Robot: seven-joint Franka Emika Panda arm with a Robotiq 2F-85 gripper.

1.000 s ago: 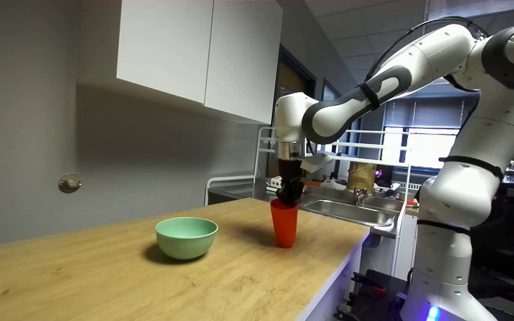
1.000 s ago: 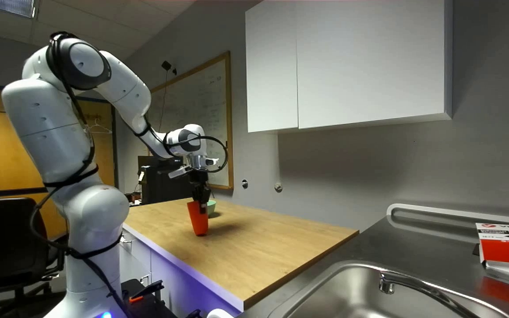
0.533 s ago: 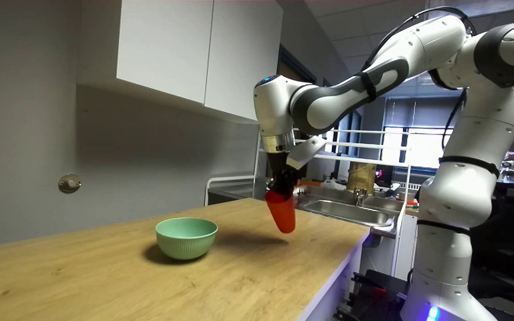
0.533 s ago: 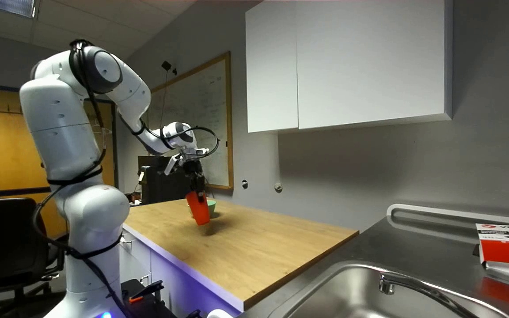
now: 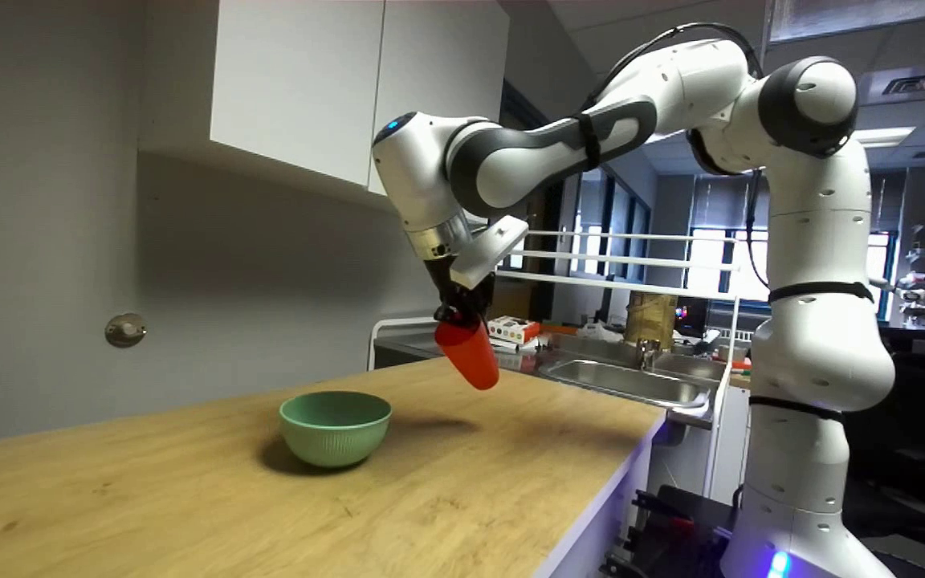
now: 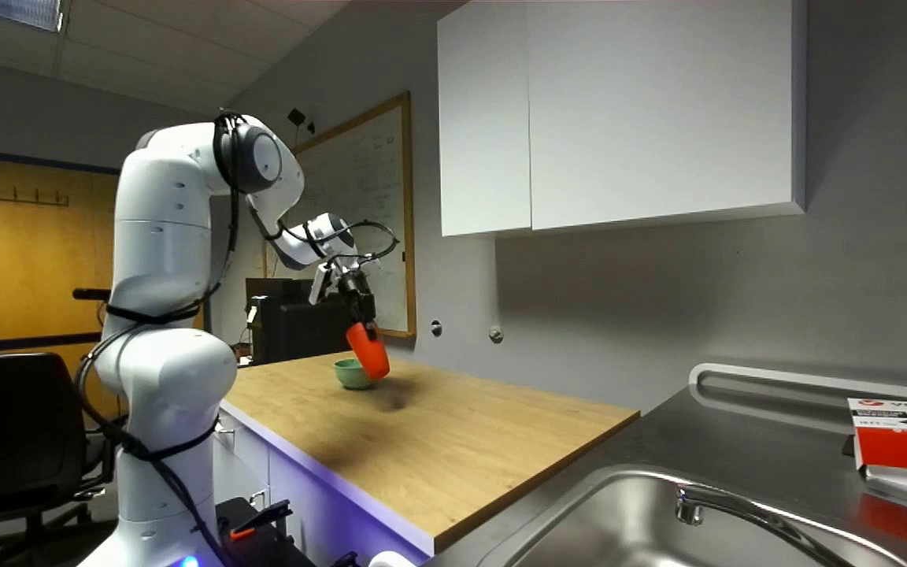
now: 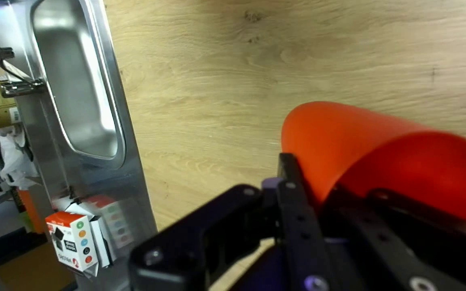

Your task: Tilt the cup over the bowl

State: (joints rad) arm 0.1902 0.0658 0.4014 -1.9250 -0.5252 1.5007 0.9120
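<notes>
The red-orange cup is held in the air above the wooden table, also seen in an exterior view. It is tilted, its mouth leaning up towards the bowl's side and its base lower. My gripper is shut on the cup's wall near the rim. In the wrist view the gripper has one finger outside the cup and the other inside its mouth. The mint-green bowl stands upright on the table, beside and below the cup; the cup partly covers the bowl in an exterior view. The bowl is out of the wrist view.
A white wall cupboard hangs over the back of the table. A metal sink lies beyond the table's end. A red and white box stands on the metal counter, with a white rack nearby.
The cup has been lifted off the table by my gripper. It has moved up and nearer the bowl, and it leans more than before. The bowl has not moved.
</notes>
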